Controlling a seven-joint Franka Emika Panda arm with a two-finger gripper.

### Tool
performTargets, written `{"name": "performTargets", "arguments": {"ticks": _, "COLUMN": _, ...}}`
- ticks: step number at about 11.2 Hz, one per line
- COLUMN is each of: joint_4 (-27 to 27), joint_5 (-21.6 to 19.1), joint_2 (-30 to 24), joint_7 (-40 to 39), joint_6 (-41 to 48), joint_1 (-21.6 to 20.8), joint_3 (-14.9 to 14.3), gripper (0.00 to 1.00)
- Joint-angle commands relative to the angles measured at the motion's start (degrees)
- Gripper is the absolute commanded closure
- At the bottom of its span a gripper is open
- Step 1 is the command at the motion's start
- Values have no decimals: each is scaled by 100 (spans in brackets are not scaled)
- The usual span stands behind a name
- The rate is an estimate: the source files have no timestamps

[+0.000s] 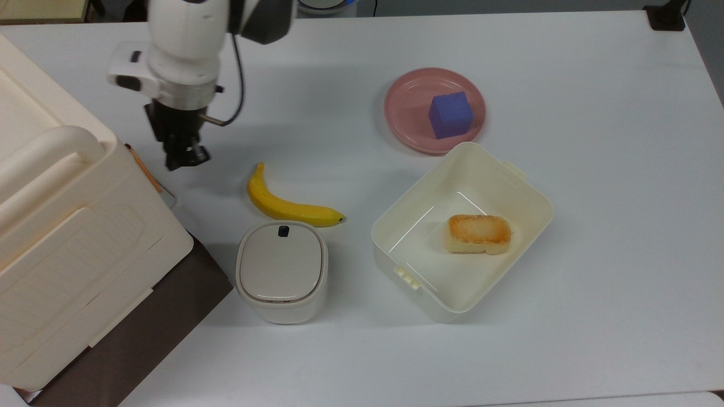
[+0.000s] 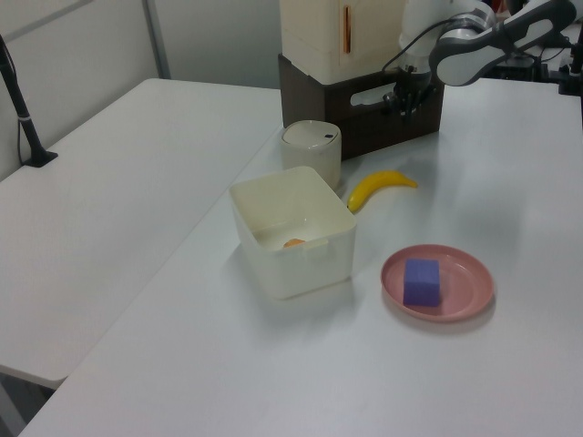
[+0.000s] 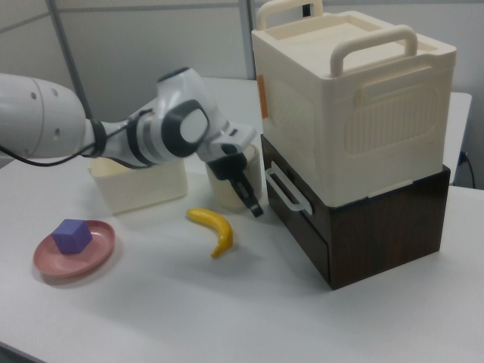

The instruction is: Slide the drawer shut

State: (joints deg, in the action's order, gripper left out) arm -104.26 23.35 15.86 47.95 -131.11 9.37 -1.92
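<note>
The drawer has a dark brown front panel and a white loop handle. It sits pushed in, flush with the dark brown cabinet. In the left view the handle shows on the cabinet's front. My gripper hangs shut with nothing in it, a short way off the cabinet's front toward the top view's right. In the right view the gripper is just left of the handle, apart from it, and in the left view the gripper is just right of the handle.
A big cream lidded case rests on the cabinet. A banana lies near the gripper, with a small lidded container beside it. An open tub holds a bread piece. A pink plate carries a blue cube.
</note>
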Motion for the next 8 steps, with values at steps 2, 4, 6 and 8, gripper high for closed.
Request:
{"name": "performTargets", "arguments": {"ticks": 2, "joint_4": 378, "joint_5": -863, "joint_2": -758, "joint_7": -1109, "joint_6": 1882, "joint_1": -85, "joint_3": 454, "gripper": 100}}
{"name": "performTargets", "arguments": {"ticks": 4, "joint_4": 887, "joint_5": -1384, "joint_2": -935, "joint_7": -1857, "joint_6": 2868, "joint_1": -94, "joint_3": 508, "gripper": 100}}
{"name": "performTargets", "arguments": {"ticks": 6, "joint_4": 1441, "joint_5": -1972, "joint_2": -1075, "joint_7": -2455, "joint_6": 3773, "joint_1": -85, "joint_3": 508, "gripper": 100}}
{"name": "performTargets", "arguments": {"ticks": 8, "joint_4": 1601, "joint_5": -2185, "joint_2": -1495, "joint_7": -2598, "joint_6": 4154, "joint_1": -250, "joint_3": 525, "gripper": 100}}
